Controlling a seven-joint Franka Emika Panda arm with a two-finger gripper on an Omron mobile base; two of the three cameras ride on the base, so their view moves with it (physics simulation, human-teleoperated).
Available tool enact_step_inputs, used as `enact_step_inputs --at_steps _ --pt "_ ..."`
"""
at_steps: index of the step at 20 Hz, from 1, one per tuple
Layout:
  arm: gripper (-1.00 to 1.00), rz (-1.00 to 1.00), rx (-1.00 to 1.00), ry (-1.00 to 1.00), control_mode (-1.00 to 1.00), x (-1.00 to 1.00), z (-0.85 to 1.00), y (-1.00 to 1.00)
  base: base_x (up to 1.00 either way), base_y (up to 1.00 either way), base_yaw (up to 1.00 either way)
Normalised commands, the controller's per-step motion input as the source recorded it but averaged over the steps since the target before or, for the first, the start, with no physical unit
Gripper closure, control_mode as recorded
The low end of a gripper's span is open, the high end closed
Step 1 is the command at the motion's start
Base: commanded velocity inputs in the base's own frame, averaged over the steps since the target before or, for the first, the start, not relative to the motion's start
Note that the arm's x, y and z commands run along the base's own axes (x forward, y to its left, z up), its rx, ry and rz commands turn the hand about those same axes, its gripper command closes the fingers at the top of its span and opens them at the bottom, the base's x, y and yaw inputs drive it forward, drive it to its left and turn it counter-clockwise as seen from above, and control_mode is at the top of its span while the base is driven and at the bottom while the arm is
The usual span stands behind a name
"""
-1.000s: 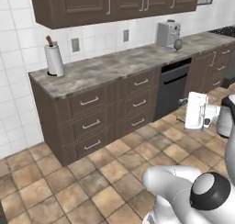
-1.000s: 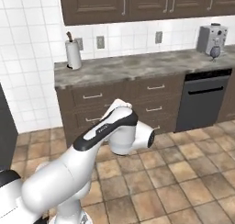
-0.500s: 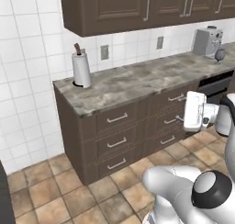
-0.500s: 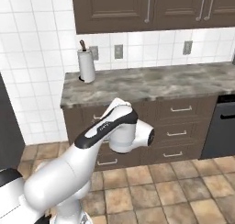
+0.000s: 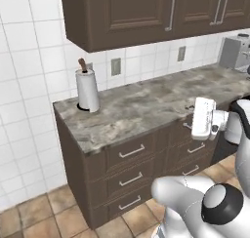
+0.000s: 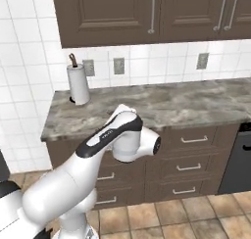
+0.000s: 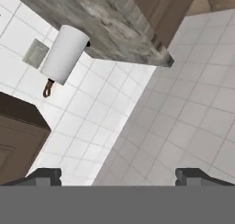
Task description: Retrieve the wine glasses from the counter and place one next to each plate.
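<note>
A marble-topped table (image 5: 146, 108) is seen over dark brown drawers (image 5: 132, 151) and backed by white wall tiles (image 5: 29, 61). A paper towel roll (image 5: 88, 89) is stood upright on a holder near the table's left end, close to the wall, just left of a wall outlet (image 5: 115, 66). Dark upper cabinets (image 5: 127, 12) are hung above. At the far right of the left base view, a grey appliance (image 5: 235, 51) is placed on the table against the tiles. The floor is laid with brown tiles (image 6: 162, 218).

No wine glasses or plates can be made out on this stretch of the table.

The gripper (image 7: 119, 177) is held wide open and nothing is held between its fingertips (image 7: 46, 176). In the hand view it is pointed toward the tiled wall beside the table's end, with the towel roll (image 7: 64, 53) seen well beyond it.
</note>
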Motion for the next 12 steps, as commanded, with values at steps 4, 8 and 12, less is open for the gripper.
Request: enact_step_inputs --at_steps 4,8,12 --pt "-1.0 0.0 0.0 0.0 1.0 0.0 0.0 0.0 0.46 -1.0 -0.21" --pt "-1.0 0.0 0.0 0.0 1.0 0.0 0.0 0.0 0.2 -1.0 -0.23" --pt "-1.0 0.0 0.0 0.0 1.0 0.0 0.0 0.0 0.4 -1.0 -0.19"
